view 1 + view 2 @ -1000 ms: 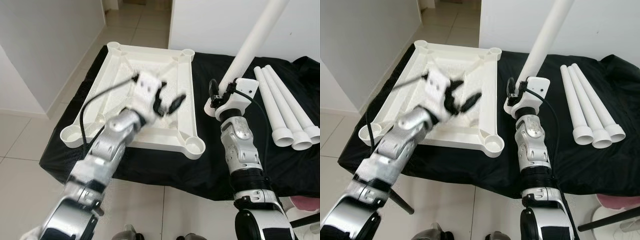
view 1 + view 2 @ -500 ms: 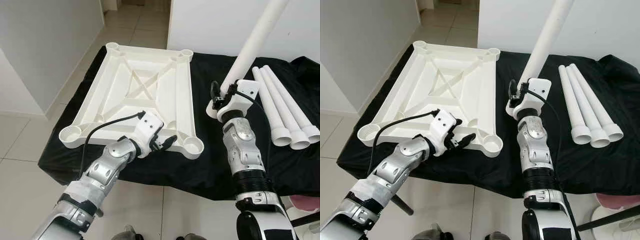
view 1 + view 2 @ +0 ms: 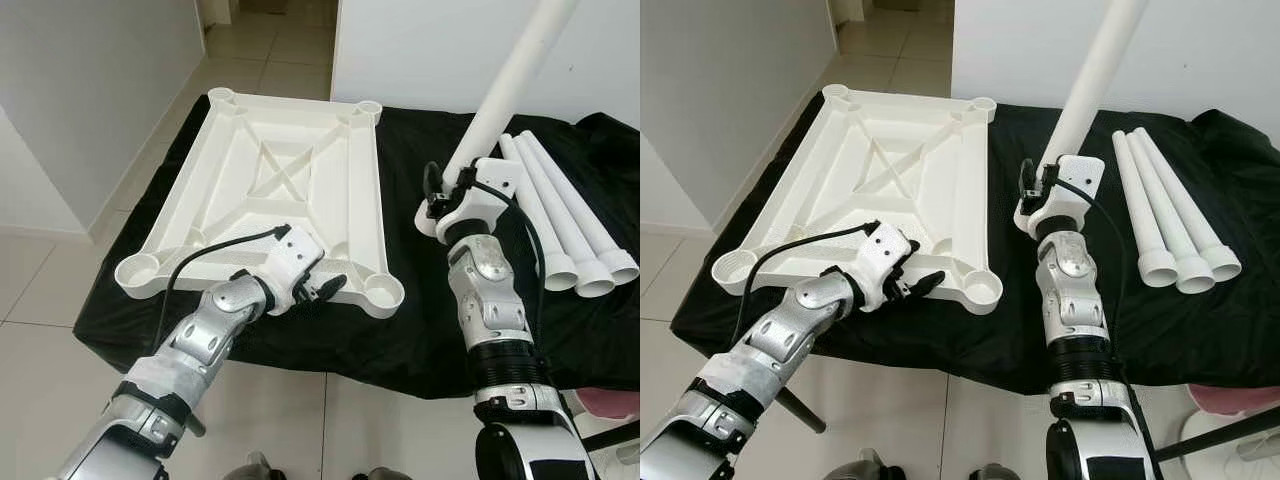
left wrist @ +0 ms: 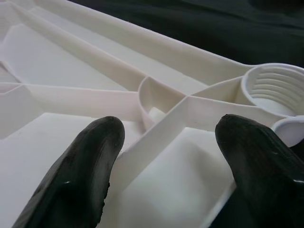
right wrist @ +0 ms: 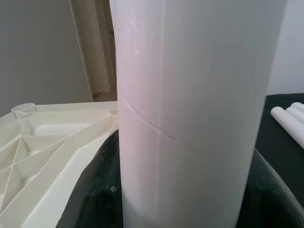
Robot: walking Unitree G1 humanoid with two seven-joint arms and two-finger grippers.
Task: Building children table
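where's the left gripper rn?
The left gripper is at the near edge of the upturned tabletop, jaws open, just left of its near-right leg socket.

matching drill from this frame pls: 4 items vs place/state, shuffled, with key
Items
1. tabletop
2. held leg
3. three loose legs
4. left pincer

Places/states
A. lying side by side on the black cloth, on the robot's right
B. open, at the near edge of the tabletop by a corner socket
C. upside down on the cloth, ribs facing up
D. gripped near its lower end by the right pincer, tilted up and away

Pairs: 1-C, 2-D, 3-A, 4-B
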